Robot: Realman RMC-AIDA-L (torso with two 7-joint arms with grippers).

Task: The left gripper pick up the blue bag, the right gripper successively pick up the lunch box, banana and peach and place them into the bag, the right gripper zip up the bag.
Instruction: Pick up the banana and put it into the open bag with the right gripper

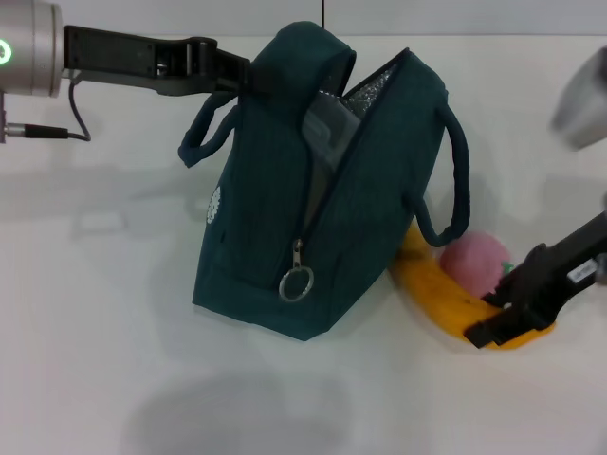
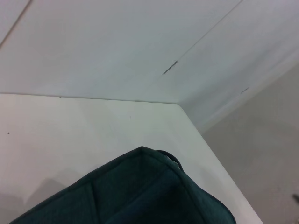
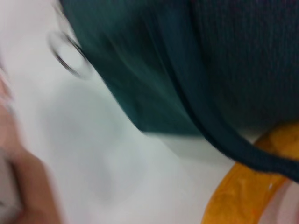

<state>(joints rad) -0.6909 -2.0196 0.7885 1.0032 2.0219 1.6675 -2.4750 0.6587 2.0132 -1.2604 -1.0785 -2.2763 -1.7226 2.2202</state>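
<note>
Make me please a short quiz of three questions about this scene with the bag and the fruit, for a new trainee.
1. True or false: the blue bag is zipped shut.
2. Which fruit is the right claw at? A) the peach B) the banana C) neither
3. Fill in: the left claw is at the bag's ____ edge.

Key:
1. False. The bag gapes open, with the zipper ring hanging low on its front.
2. B.
3. Top.
</note>
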